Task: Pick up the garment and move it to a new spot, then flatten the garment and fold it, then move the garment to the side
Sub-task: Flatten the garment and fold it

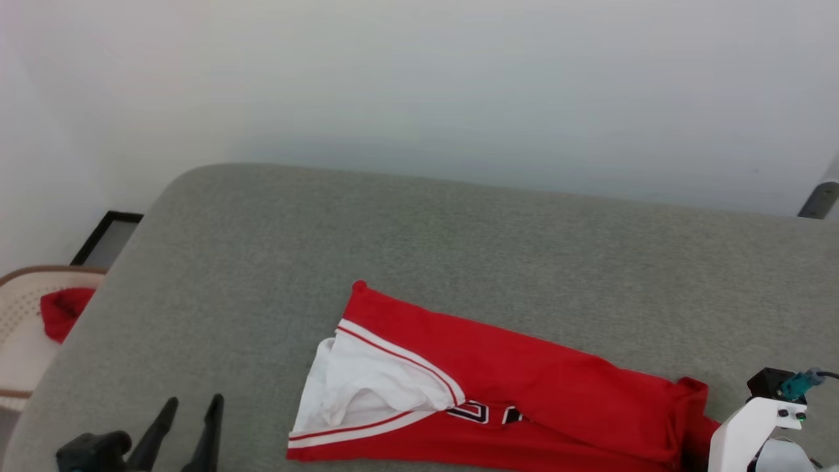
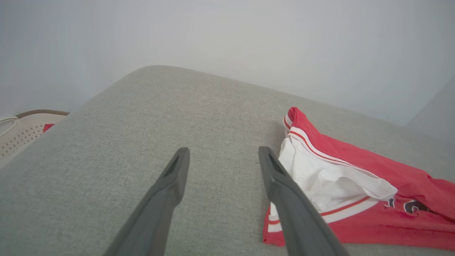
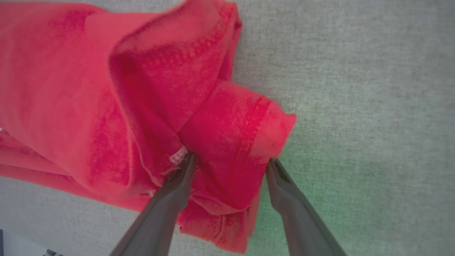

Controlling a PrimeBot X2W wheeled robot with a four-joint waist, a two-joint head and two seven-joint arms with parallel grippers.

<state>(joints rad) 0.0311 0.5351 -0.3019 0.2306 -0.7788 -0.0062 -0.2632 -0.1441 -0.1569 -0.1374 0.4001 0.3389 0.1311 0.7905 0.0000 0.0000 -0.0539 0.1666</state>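
A grey fabric-covered desk [image 1: 459,249] with a rounded corner stands against a plain white wall [image 1: 419,85]. Off its left edge sits a pale perforated basket [image 1: 19,295] — a small red cloth [image 1: 62,311] inside — and behind it a dark-framed panel [image 1: 105,239] by the wall.

garment [image 1: 524,380] | red, white sleeve panel, striped trim | folded, lying on grey surface

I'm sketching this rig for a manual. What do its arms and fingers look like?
Both the left gripper and right gripper have two long, dark grey fingers tapering to narrow tips, with a recessed groove near the tips. The right arm's wrist housing is white, topped by a black block carrying a teal connector, a dark cable and a small green light.
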